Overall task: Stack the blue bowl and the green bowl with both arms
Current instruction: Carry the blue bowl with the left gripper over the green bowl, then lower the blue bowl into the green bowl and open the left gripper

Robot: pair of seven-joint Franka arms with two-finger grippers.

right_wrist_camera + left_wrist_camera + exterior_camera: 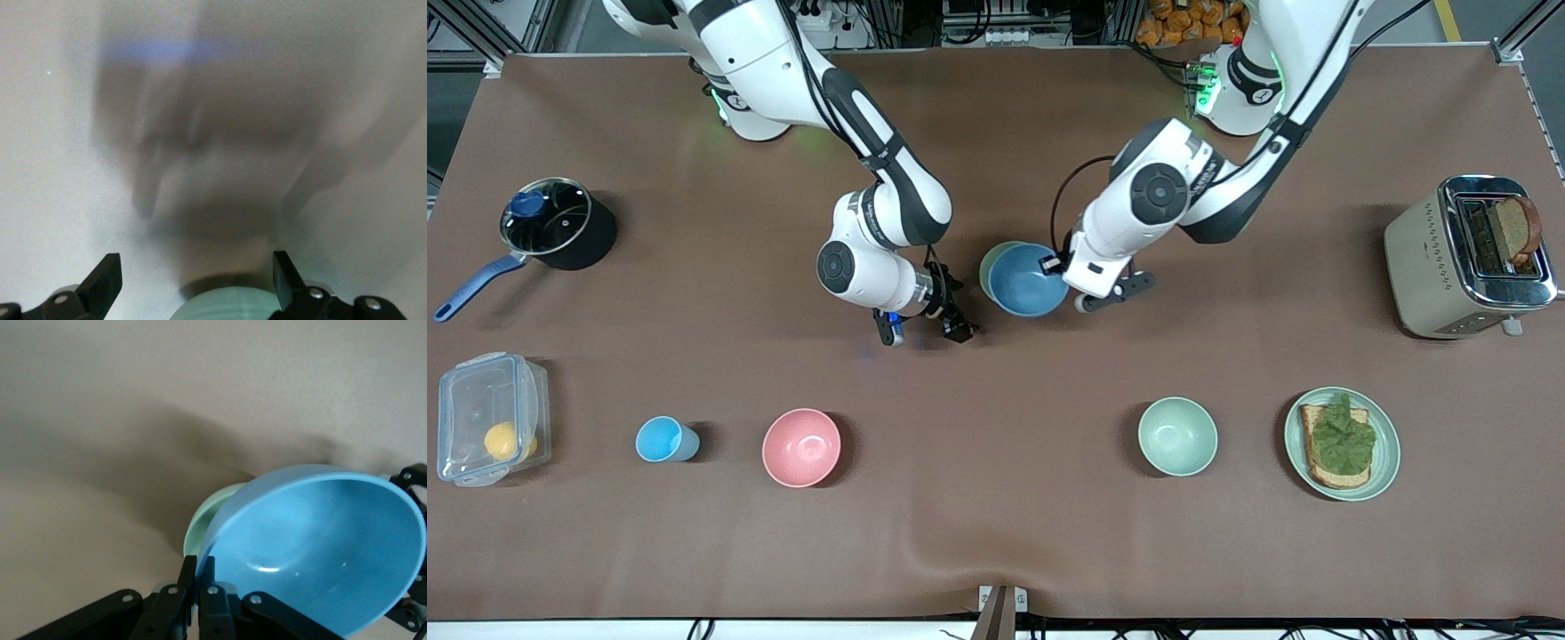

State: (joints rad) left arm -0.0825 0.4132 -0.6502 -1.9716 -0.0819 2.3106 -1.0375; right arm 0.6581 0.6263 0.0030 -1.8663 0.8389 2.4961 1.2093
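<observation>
Blue bowl (1030, 280) pinched by its rim in the left hand (1060, 265), tilted over the green bowl (992, 264) — right hand (925, 327) spread, empty, beside the green bowl.

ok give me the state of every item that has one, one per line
blue bowl: tilted, pinched at rim by left end effector, over green bowl
right end effector: open, empty
pot: lidded
container: closed, yellow fruit inside
toaster: toast up
pink bowl: empty
</observation>
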